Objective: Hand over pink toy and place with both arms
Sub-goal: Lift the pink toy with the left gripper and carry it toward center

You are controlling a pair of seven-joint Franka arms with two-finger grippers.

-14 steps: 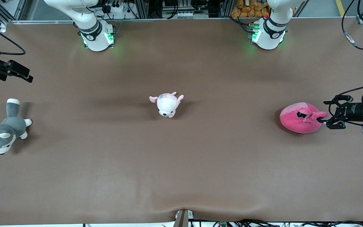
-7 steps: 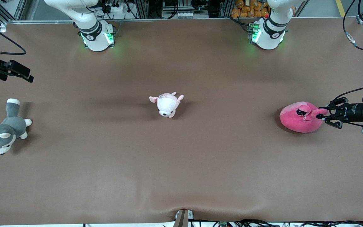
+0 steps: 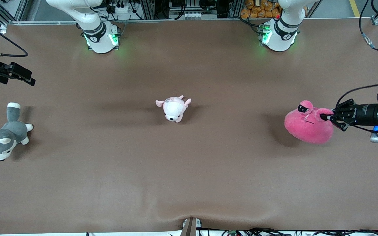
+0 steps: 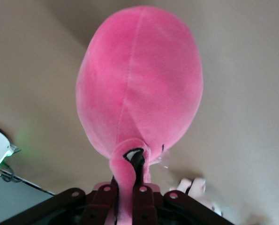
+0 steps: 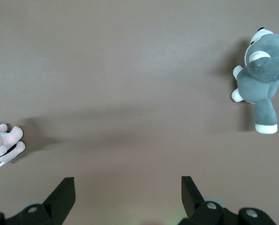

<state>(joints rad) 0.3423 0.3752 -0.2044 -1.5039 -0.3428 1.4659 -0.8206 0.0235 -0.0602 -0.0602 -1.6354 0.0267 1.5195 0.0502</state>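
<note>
Right gripper (image 3: pixel 28 80): fingers spread wide, nothing between them; waits above the table's edge at the right arm's end, with the grey husky plush (image 3: pixel 5 134) on the table close by.
Small pale plush (image 3: pixel 174 109): mid-table, between the two grippers; not part of the task.
Pink toy (image 3: pixel 308 124): directly ahead of the left gripper's fingertips, bulk hanging toward mid-table, apparently raised off the surface.
Long axis: in line with the left gripper's reach, pointing toward the right arm.
Left gripper (image 3: pixel 331 117): clamped tight on the toy's protruding nub, over the left arm's end.
Nearer arm: left; right well apart.
Next requirement (judged): carry toward mid-table, free bulk leading, for the handover.
</note>
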